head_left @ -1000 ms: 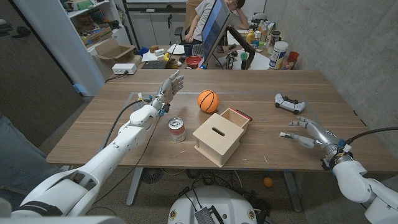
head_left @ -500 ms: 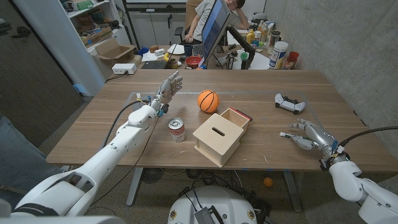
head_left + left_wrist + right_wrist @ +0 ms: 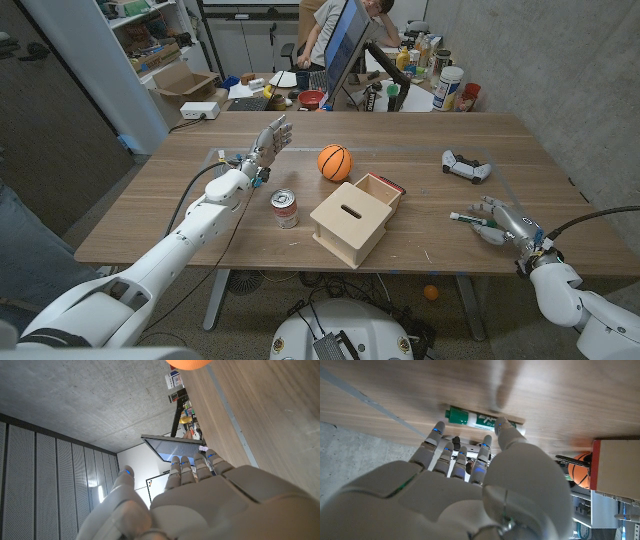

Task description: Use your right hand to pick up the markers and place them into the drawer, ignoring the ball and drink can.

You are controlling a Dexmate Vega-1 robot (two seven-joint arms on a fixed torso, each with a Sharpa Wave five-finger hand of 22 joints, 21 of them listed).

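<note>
Right hand over a marker at the desk's right end

The left hand (image 3: 272, 138) hung open above the desk (image 3: 420, 135), left of the basketball (image 3: 334, 162), soda can (image 3: 285, 208) and wooden drawer box (image 3: 355, 218); the right hand (image 3: 505, 223) spread open, fingertips at the green-capped marker (image 3: 482, 419).

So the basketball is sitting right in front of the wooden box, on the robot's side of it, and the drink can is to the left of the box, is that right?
Not quite. The head view shows the basketball behind the wooden box, on the far side from the robot, not in front of it. The drink can is indeed to the left of the box.
</note>
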